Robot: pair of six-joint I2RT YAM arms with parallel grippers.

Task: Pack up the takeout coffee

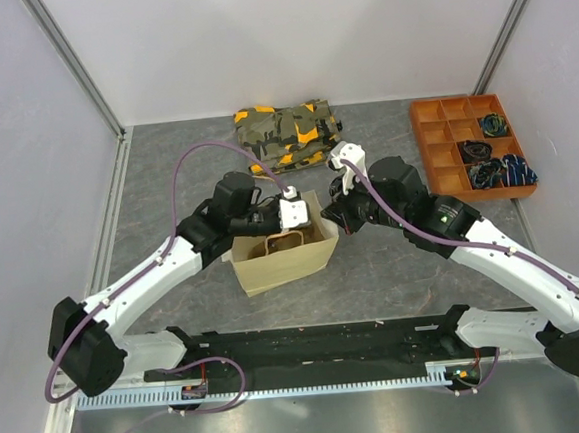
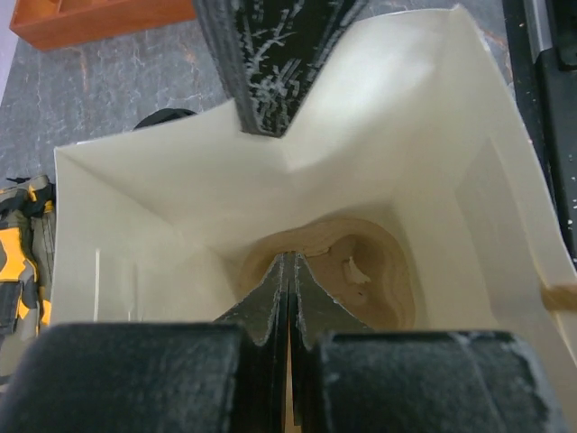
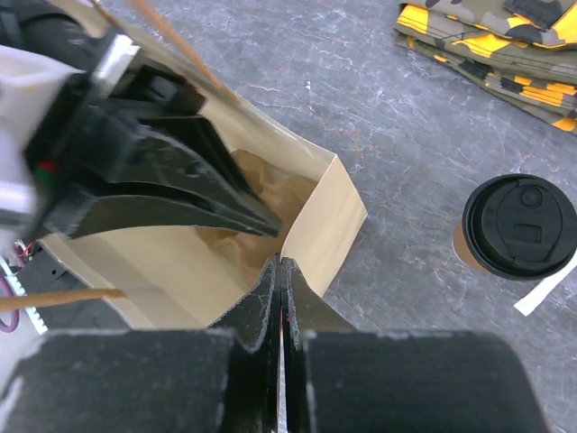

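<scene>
Black mounting rail [image 1: 310, 350], along the near edge, carrying both arm bases. Grey marbled counter [image 1: 395, 278]. One tan paper bag [image 1: 282, 252] with twine handles, standing upright and open-mouthed at the centre of the counter, between the two arms. One brown pulp tray [image 2: 365, 271], lying at the bottom of the bag. Left fingers [image 2: 287, 271]: pressed fully together, reaching down inside the bag mouth; whether any paper lies between them cannot be told. Right fingers [image 3: 279, 271]: pressed together on the bag's rim at its right side, the paper creased into a notch where they pinch it. One takeout coffee [image 3: 518, 225], a tan paper cup with a black lid, upright on the counter outside the bag, just beyond its far right corner and apart from it; hidden beneath the right arm in the overhead view. One white paper strip [image 3: 541, 293], on the counter beside the cup. One folded camouflage cloth [image 1: 288, 134], green, brown and orange, at far centre. One orange compartment tray [image 1: 434, 135], far right, with small dark items in its right-hand compartments.
</scene>
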